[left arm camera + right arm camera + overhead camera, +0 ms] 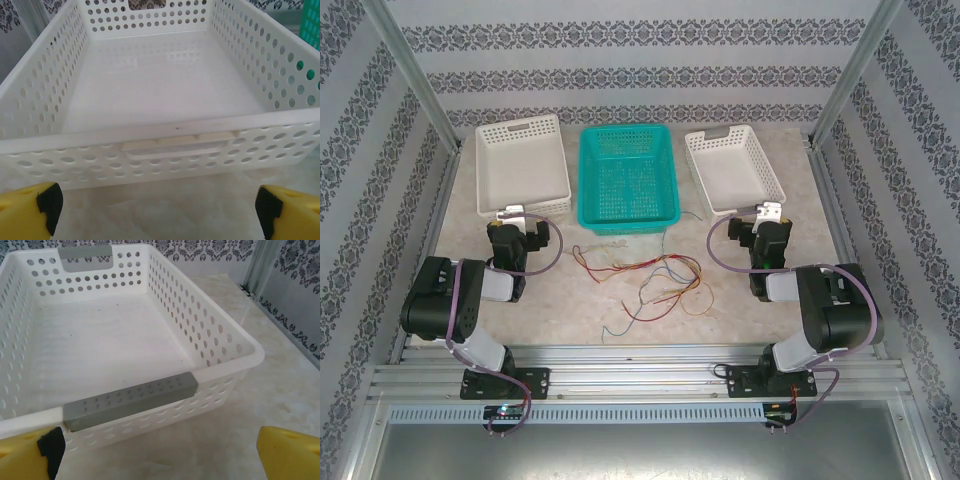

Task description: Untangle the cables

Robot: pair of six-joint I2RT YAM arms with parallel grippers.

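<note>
As laid out on the desk (pixel 740 300), left to right: three baskets along the far side, cables (pixel 650 275) in front of the middle one, one arm at each near corner.
Left arm (pixel 455 300): folded at the near left, wrist pointed at the left white basket (pixel 520 170).
Left jaws: spread wide; yellow fingertips (pixel 27 207) seen at both lower corners of the left wrist view, nothing pinched.
Left white basket: perforated walls; near wall (pixel 150 155) faced closely by the left jaws.
Teal basket (pixel 628 180): set between the two white baskets.
Cables: thin red, yellow-orange and blue-grey strands, crossed in a loose tangle on the desk just in front of the teal basket, between the arms and apart from both.
Right white basket (pixel 733 170): set at a slant; grey strip (pixel 130 400) on the near rim, faced by the right jaws.
Right jaws: spread wide; yellow fingertips (pixel 290 452) well apart, nothing pinched.
Right arm (pixel 830 310): folded at the near right.
</note>
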